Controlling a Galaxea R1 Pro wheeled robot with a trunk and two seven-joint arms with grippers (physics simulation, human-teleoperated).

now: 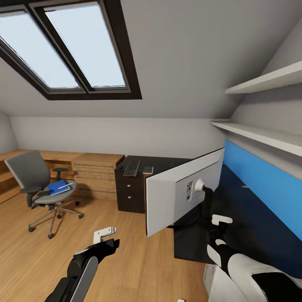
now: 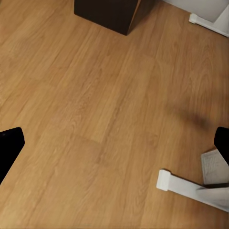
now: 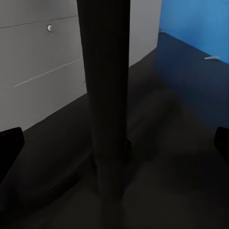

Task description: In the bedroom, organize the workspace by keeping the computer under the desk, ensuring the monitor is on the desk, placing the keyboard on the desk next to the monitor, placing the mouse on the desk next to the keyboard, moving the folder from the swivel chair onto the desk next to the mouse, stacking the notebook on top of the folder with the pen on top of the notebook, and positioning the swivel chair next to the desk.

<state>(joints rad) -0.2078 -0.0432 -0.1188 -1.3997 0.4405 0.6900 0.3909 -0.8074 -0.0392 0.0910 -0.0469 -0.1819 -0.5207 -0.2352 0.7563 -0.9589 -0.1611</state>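
Monitor [image 1: 180,191] stem [image 3: 107,109] blocks right claw [image 1: 220,224].

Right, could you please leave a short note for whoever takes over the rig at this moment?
Left pincer: open, over the floor.
Right pincer: open, astride the stem of the monitor, not clamped.
Monitor stands on the desk. The keyboard is at the desk's far end, with a grey slab, likely the notebook, beside it. The folder lies on the swivel chair, away from the desk.
Done: monitor on desk.
Left: keyboard, mouse, folder, notebook, pen, chair. I cannot place the mouse or pen for sure.
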